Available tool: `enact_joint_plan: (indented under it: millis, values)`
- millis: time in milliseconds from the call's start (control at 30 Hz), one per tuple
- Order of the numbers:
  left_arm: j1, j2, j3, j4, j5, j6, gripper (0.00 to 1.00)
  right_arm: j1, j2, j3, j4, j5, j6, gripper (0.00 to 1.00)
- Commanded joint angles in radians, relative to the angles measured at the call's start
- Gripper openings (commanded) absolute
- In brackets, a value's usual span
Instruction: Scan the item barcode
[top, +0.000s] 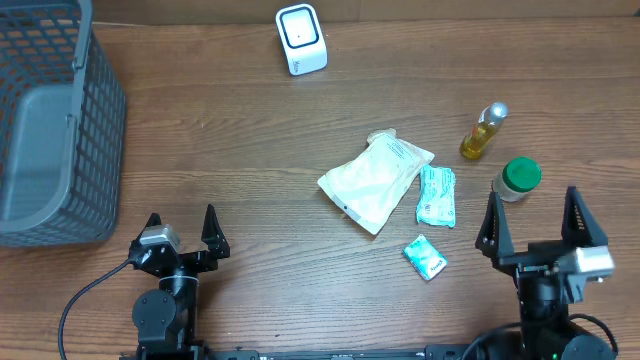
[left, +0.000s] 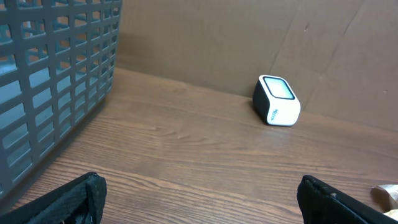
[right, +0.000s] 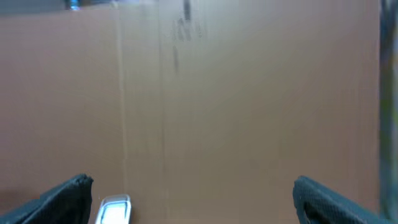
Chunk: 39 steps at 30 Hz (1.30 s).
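Observation:
A white barcode scanner with a pale, dark-rimmed window stands at the table's far edge, and it also shows in the left wrist view as the scanner. Mid-table lie a white pouch, a teal packet and a smaller teal packet. My left gripper is open at the near left, far from them, with only bare wood between its fingers. My right gripper is open at the near right, beside a green-lidded jar, holding nothing.
A grey mesh basket fills the far left, close to the left arm. A yellow oil bottle lies behind the jar. The right wrist view shows a blurred brown wall and a silvery object low down.

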<state>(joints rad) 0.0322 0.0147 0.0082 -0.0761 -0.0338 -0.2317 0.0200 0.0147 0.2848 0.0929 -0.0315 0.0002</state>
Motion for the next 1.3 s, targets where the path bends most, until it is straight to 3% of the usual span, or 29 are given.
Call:
enact_joint_plan:
  millis: [0,133,333,567,900,1267]
  values:
    - [-0.007,-0.010,-0.003,0.001,0.008,0.019,0.99,-0.005,-0.011,-0.074,0.134,-0.042,0.003,1.00]
    - [-0.007,-0.010,-0.003,0.001,0.008,0.019,1.00,-0.005,-0.011,-0.174,0.304,-0.042,0.003,1.00]
    - [-0.007,-0.010,-0.003,0.001,0.008,0.019,1.00,-0.005,-0.012,-0.273,0.325,-0.042,0.003,1.00]
    - [-0.007,-0.010,-0.003,0.001,0.008,0.019,0.99,-0.005,-0.012,-0.277,0.219,-0.042,0.003,1.00]
    - [-0.007,-0.010,-0.003,0.001,0.008,0.019,1.00,-0.005,-0.012,-0.277,-0.172,-0.037,0.002,1.00]
    - [-0.007,-0.010,-0.003,0.001,0.008,0.019,0.99,-0.005,-0.012,-0.277,-0.170,-0.038,0.002,1.00]
